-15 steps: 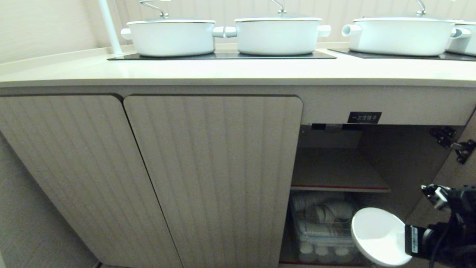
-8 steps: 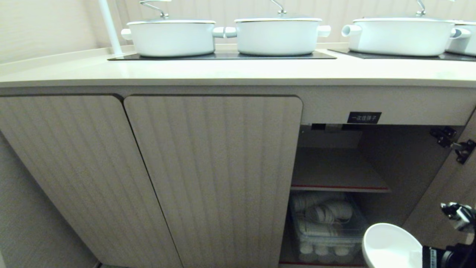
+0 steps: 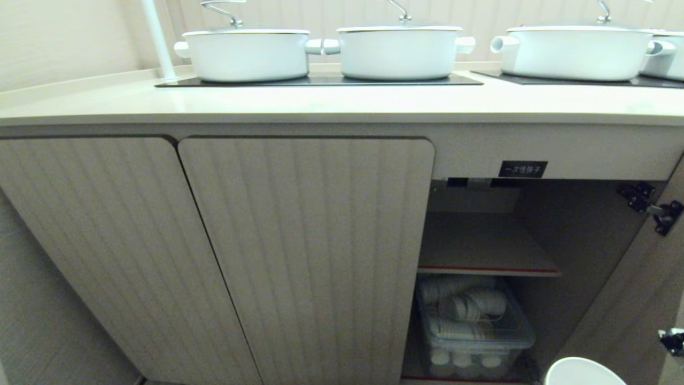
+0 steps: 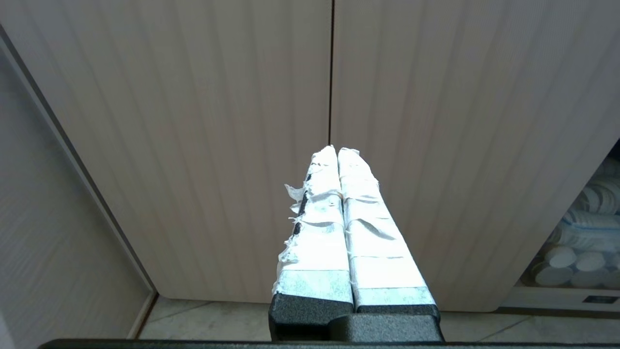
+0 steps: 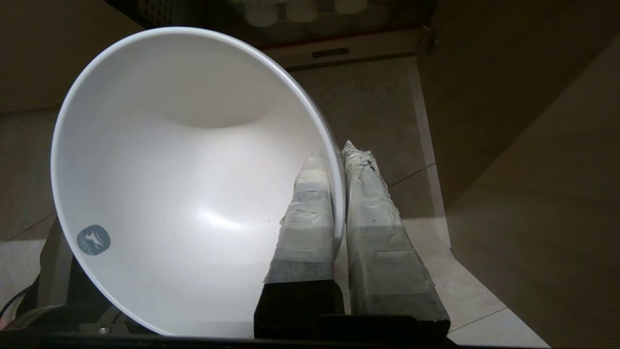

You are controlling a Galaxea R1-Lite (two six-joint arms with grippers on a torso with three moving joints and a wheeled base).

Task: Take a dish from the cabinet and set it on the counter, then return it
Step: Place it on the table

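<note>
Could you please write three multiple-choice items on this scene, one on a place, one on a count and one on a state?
1. Where is the clear bin of white disposables?
A. on the counter
B. below the inner shelf in the open cabinet
C. on that shelf

2. How many fully visible lidded pots stand on the left glass panel?
A. two
B. one
C. four

3. How does the right gripper meet the bowl?
A. open above it
B. shut on its foot
C. shut on its rim, one of the fingers inside, one outside

Key: 1 B, the bin sits under the shelf. 2 A, two pots share that panel. 3 C, the right wrist view shows the wall pinched.
</note>
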